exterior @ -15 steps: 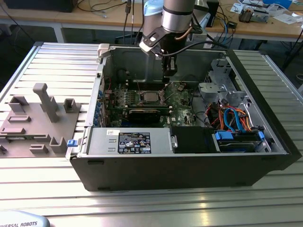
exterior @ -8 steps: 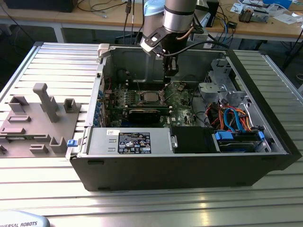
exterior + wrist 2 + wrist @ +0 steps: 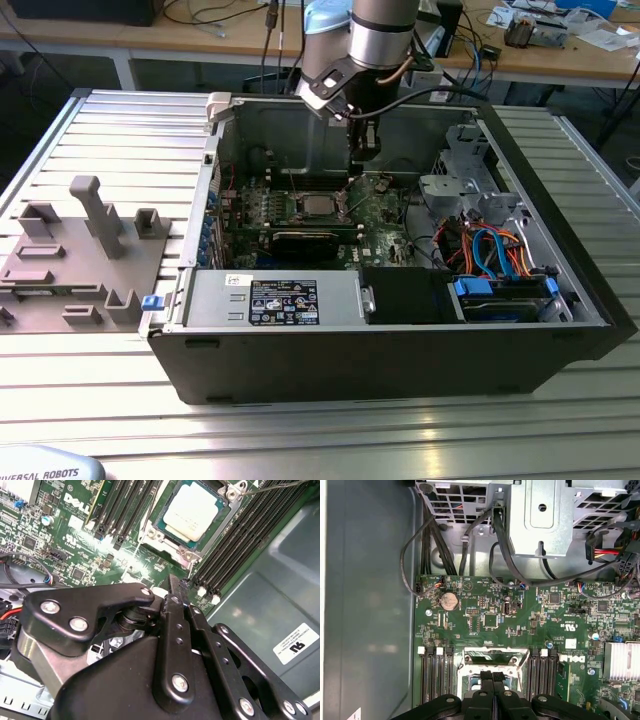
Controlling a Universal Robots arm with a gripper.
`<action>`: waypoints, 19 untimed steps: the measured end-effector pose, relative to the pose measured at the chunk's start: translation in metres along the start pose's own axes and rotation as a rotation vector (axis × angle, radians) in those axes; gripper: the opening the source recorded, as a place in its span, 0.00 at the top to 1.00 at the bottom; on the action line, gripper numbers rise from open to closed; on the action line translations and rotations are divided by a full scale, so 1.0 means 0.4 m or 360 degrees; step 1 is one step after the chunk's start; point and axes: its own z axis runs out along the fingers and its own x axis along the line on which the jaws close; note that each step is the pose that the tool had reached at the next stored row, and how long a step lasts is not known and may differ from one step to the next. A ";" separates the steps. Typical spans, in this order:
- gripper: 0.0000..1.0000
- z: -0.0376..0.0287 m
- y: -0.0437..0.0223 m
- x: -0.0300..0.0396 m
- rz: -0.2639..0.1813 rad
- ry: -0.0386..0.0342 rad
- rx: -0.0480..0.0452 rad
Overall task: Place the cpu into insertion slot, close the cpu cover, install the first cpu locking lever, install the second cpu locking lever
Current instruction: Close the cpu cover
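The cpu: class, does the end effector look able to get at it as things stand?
Probably yes: the case lies open, the end effector hangs close by the cpu, and nothing crosses between them.

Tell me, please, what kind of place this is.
Probably a robotics lab or workshop: an open computer case sits on a slotted aluminium table, a robot arm reaches into it, and wooden workbenches with cables stand behind.

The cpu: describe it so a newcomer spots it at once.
Look inside the open computer case, at the green circuit board on its floor. Between the banks of black memory slots sits the cpu, a flat square; its smooth silvery top and metal frame set it apart from the dark chips around.
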 end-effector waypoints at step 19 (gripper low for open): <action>0.89 -0.001 0.053 0.003 0.0000 0.0000 0.0000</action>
